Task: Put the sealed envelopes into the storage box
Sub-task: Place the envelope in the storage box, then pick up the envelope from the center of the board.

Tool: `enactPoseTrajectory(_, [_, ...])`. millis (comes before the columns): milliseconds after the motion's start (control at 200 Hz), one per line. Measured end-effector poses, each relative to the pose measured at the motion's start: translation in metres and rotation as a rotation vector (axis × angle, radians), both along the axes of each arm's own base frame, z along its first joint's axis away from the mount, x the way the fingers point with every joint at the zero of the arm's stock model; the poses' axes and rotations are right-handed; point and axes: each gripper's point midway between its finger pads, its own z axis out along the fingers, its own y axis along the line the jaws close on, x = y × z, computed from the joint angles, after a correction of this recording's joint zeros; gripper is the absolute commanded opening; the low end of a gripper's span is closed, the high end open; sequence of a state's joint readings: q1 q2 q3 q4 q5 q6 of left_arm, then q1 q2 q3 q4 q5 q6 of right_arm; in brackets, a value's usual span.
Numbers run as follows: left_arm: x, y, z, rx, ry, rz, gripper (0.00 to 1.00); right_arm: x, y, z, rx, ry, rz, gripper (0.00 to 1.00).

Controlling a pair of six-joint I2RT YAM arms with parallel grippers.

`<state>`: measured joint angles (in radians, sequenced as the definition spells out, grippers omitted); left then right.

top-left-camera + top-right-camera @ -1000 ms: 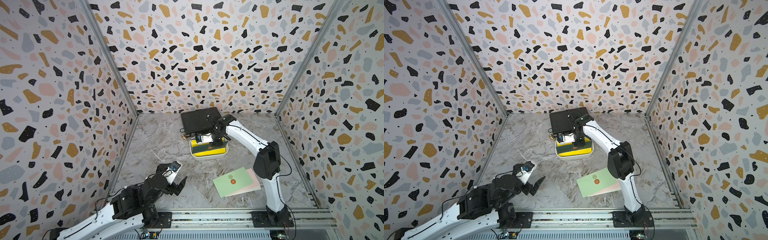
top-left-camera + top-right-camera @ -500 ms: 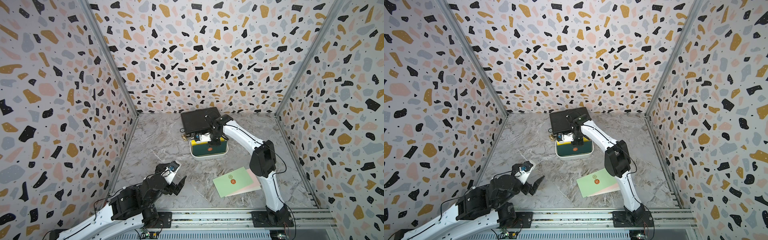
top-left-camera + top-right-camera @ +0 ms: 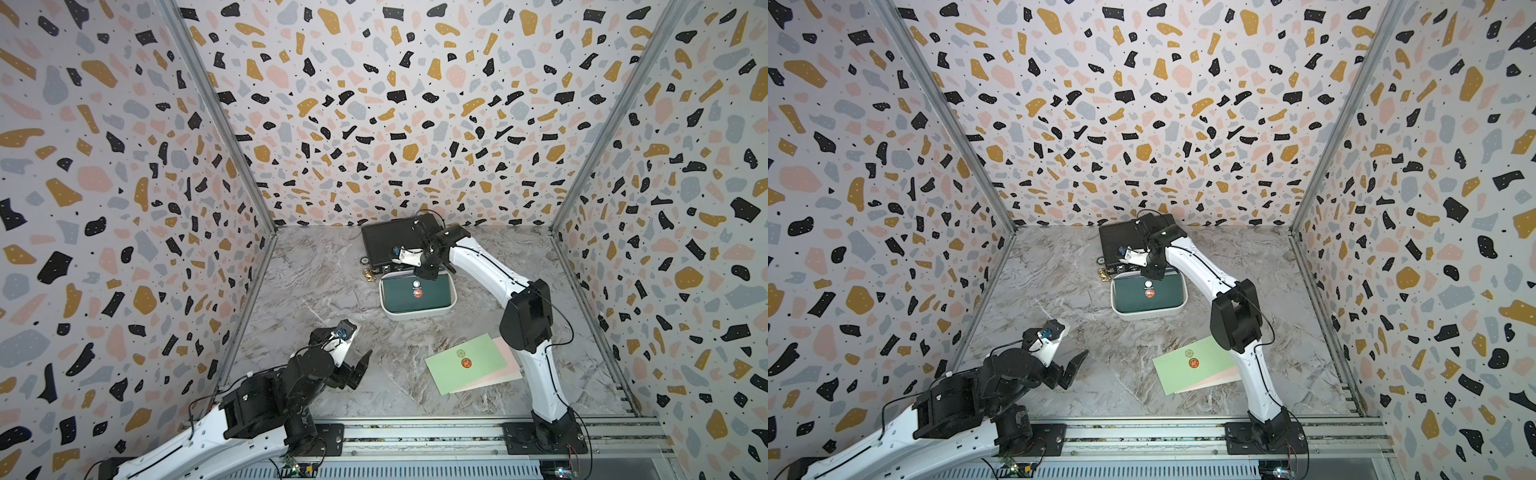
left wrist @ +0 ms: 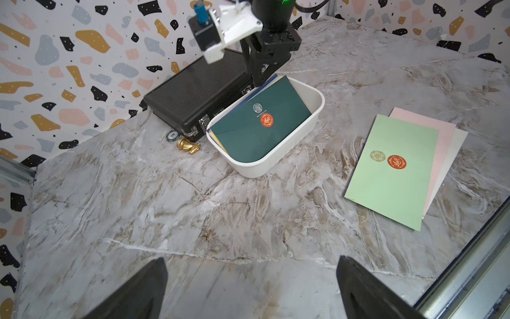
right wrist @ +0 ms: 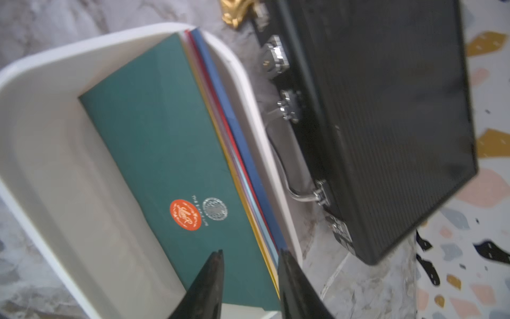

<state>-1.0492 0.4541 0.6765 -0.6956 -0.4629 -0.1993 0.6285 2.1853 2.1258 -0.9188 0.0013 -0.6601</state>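
Right gripper [image 5: 249, 254] is parted, nothing gripped, since dark green envelope [image 5: 154, 143] is already seated on the stack [image 5: 242, 171] in storage box [image 5: 55, 165] just beneath it

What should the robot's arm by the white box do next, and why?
Probably lift the right gripper clear of the storage box and head for the light green envelope. Its jaws stand apart, the dark green envelope lies in the box, while that one lies outside, on the table.
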Motion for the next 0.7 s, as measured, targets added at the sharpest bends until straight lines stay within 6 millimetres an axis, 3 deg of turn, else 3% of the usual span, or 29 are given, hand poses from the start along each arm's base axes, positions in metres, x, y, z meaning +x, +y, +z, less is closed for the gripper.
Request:
enactPoseTrajectory(70, [0.000, 0.001, 0.003, -0.035, 0.025, 0.025, 0.99, -0.004, -0.019, 0.015, 0.061, -0.019, -0.141, 0.40])
enactPoseTrajectory(170, [-0.003, -0.007, 0.005, -0.109, 0.087, 0.038, 0.99, -0.029, -0.058, 0.035, 0.195, -0.028, -0.361, 0.39])
enactPoseTrajectory(250, [-0.005, -0.021, -0.004, -0.160, 0.174, 0.039, 0.98, -0.055, -0.092, 0.046, 0.321, -0.041, -0.536, 0.40])
enactPoseTrajectory(320, [-0.004, -0.040, -0.022, -0.191, 0.265, 0.045, 0.95, -0.075, -0.120, 0.043, 0.394, -0.044, -0.670, 0.40])
enactPoseTrajectory(410, [-0.004, -0.065, -0.060, -0.185, 0.408, 0.066, 0.93, -0.103, -0.147, 0.021, 0.414, -0.019, -0.797, 0.42])
enactPoseTrajectory(546, [-0.011, -0.092, -0.120, -0.126, 0.615, 0.099, 0.89, -0.134, -0.189, -0.027, 0.340, 0.019, -0.960, 0.46])
enactPoseTrajectory(701, [-0.017, -0.122, -0.152, -0.178, 0.756, 0.095, 0.88, -0.164, -0.225, -0.065, 0.282, 0.075, -1.097, 0.46])
